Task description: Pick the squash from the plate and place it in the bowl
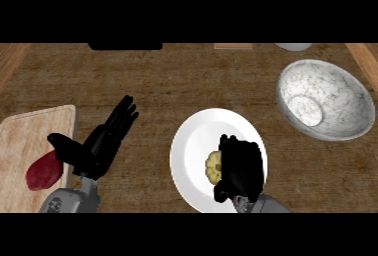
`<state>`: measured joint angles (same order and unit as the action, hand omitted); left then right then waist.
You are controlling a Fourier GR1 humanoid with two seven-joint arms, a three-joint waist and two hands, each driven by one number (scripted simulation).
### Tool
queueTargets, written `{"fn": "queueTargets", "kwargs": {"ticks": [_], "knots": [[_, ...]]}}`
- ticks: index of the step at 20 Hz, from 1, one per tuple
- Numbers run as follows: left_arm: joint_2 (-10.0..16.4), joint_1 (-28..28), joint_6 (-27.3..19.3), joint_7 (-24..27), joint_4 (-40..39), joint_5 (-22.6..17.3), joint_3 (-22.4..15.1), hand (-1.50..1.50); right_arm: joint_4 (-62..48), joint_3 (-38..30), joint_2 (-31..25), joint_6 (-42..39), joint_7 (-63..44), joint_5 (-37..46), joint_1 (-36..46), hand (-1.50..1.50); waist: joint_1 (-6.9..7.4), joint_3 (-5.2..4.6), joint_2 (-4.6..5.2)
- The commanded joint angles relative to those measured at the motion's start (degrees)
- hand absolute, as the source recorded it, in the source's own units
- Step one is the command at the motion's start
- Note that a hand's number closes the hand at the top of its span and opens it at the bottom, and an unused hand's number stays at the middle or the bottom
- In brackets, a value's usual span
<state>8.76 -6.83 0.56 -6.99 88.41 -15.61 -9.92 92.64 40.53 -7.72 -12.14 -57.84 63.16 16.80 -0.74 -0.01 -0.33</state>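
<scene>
A yellow ridged squash [213, 167] lies on the white plate [201, 135] at the middle of the counter. My right hand [241, 167] is over the plate with its fingers curled round the squash's right side, hiding most of it. The marbled white bowl [325, 100] stands tilted at the upper right, apart from the plate. My left hand [103, 140] rests open to the left of the plate, fingers straight and pointing away, holding nothing.
A pale wooden cutting board [29, 145] lies at the left edge with a dark red vegetable [43, 172] on it, beside my left thumb. A dark object [125, 46] and a white rim [294, 46] show at the counter's far edge.
</scene>
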Motion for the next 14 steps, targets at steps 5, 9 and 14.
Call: {"fn": "queueTargets", "kwargs": {"ticks": [5, 9, 14], "knots": [[-0.9, 1.1, -0.3, -2.6, 3.5, 1.0, -1.3, 0.0, 21.8, -3.9, 1.8, -10.8, -8.2, 2.6, 1.0, 1.5, 0.52, -0.03, 0.04], [0.5, -0.7, 1.7, -1.5, 0.0, 0.3, 0.7, 0.0, 31.9, -6.0, 0.8, -18.5, -10.5, 6.5, 3.9, 1.5, 0.11, -0.1, -0.01], [-2.8, -3.0, -1.8, -1.6, -0.4, 2.4, -0.2, 0.0, 35.3, -8.5, 4.8, -26.3, -11.2, 9.8, 8.7, 1.5, 0.18, -0.11, 0.02]]}}
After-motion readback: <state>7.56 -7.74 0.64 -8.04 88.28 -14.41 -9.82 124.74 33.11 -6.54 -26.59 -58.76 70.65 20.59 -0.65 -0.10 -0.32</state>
